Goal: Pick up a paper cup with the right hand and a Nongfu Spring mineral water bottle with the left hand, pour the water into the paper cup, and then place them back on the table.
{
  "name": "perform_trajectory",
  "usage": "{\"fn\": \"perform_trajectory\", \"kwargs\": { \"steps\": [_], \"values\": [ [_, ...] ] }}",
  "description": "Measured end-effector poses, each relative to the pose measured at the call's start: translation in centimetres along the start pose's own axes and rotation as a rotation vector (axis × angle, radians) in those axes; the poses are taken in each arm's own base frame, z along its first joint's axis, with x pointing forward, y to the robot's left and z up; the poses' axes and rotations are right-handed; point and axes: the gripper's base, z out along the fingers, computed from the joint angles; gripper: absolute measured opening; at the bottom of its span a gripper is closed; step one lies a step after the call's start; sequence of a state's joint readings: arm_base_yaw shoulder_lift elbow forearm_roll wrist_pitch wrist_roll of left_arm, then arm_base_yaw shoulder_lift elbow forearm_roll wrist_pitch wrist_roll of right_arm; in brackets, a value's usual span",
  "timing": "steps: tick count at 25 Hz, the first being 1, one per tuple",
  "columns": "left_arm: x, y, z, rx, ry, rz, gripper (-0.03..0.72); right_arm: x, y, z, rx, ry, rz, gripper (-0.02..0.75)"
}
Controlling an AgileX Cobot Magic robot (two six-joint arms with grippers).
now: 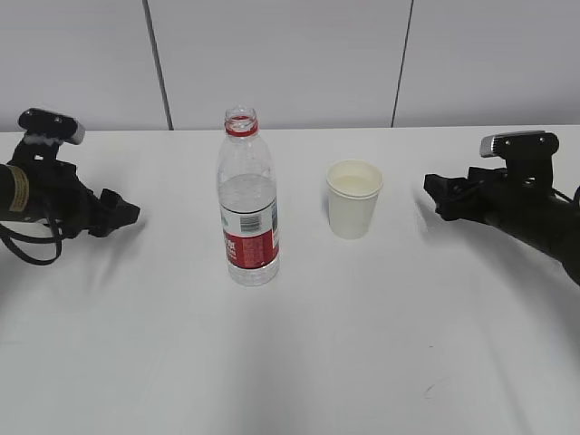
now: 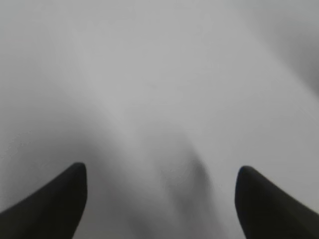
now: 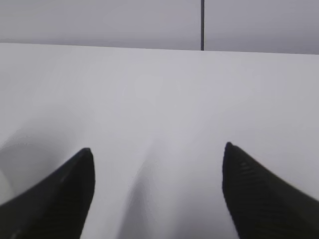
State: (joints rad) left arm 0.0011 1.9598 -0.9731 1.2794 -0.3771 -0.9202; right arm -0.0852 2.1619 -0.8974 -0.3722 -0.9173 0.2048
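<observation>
The Nongfu Spring bottle (image 1: pixel 247 211) stands upright and uncapped left of centre on the white table (image 1: pixel 290 362), with a red neck ring and red-and-white label. The cream paper cup (image 1: pixel 354 198) stands upright to its right, apart from it. My left gripper (image 1: pixel 127 215) is low over the table far left of the bottle, open and empty; its wrist view shows both fingertips (image 2: pixel 75 184) wide apart over bare table. My right gripper (image 1: pixel 435 193) is right of the cup, open and empty; its fingertips (image 3: pixel 233 164) are spread over bare table. The cup just shows at the left edge of the right wrist view; the bottle shows in neither wrist view.
A grey panelled wall (image 1: pixel 290 54) rises behind the table's far edge. A small dark scuff (image 1: pixel 433 391) marks the table at front right. The far edge and wall seam (image 3: pixel 202 25) show in the right wrist view.
</observation>
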Motion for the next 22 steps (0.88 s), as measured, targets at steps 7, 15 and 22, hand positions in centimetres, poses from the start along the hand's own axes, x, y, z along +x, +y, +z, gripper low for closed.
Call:
{"fn": "perform_trajectory", "kwargs": {
  "steps": [7,15,22],
  "values": [
    [-2.0,1.6,-1.7,-0.159,-0.009,-0.027,0.545,-2.9,-0.9,0.1,0.076,0.14,-0.025,0.592],
    [-3.6,2.5,-5.2,-0.45,0.094,0.011,0.501,-7.7,-2.5,-1.2,0.255,0.414,0.018,0.592],
    [-1.4,2.5,-6.5,-0.577,0.417,-0.045,0.499,-9.0,-3.7,-2.0,0.387,0.696,0.044,0.592]
  ]
}}
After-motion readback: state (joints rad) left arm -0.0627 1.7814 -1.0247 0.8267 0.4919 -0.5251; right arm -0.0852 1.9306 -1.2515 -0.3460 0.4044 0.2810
